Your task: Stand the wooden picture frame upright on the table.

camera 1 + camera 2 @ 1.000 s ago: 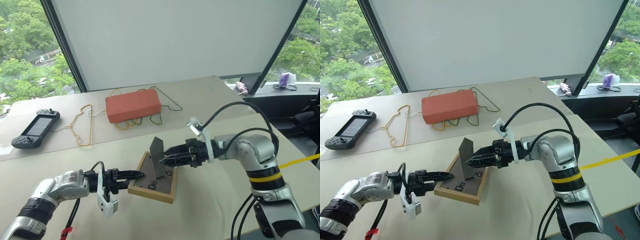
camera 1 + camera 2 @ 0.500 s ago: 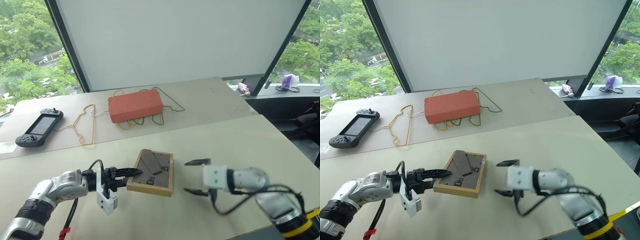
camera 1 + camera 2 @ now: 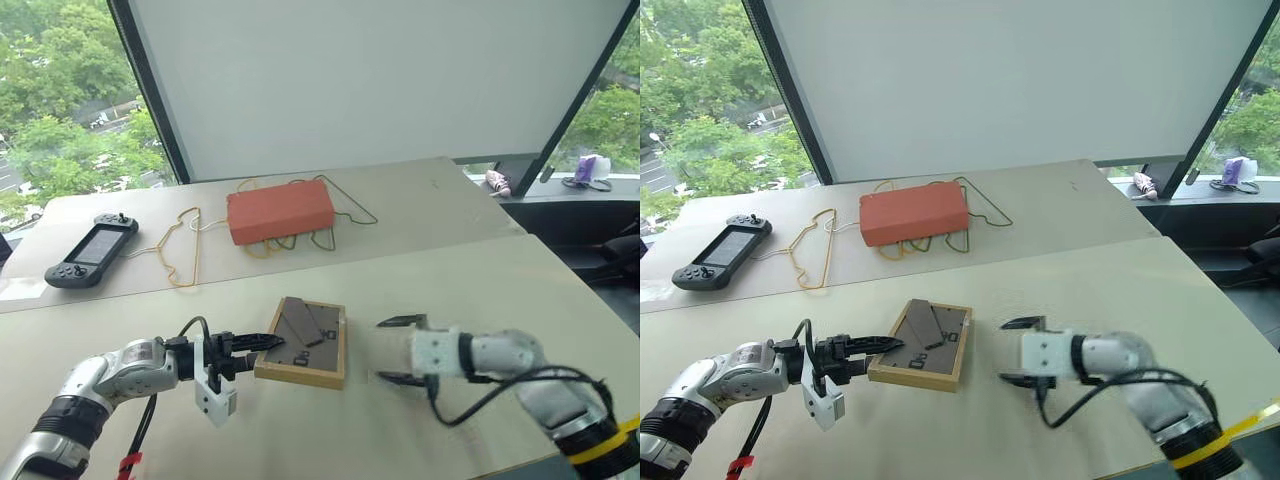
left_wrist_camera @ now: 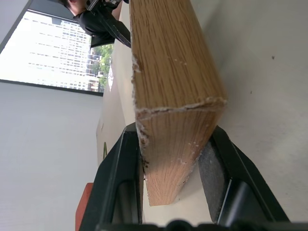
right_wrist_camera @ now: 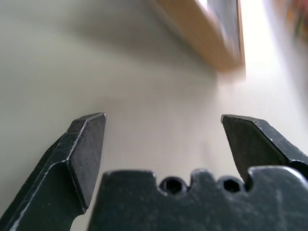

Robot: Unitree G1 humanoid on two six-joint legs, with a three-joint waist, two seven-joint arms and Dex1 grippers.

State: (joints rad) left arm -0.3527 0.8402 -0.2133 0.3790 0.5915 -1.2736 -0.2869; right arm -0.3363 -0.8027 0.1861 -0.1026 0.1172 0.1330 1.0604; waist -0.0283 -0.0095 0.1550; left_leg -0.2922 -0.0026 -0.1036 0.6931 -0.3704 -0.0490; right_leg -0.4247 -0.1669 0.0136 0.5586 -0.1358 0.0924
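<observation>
The wooden picture frame lies flat on the table, its grey-brown back board facing up and its stand flap folded down on it. My left gripper is shut on the frame's near left corner. In the left wrist view the light wood edge sits clamped between the two black fingers. My right gripper stands open just right of the frame, apart from it, with nothing between its fingertips. The frame's edge lies ahead of them.
An orange-red box lies on coloured wire hangers at the back of the table. A black game controller sits at the far left. The table's right edge runs past my right arm.
My right gripper has let go of the stand flap, which dropped flat onto the back board. That arm pulled away right and down and rolled. The left gripper kept its hold.
</observation>
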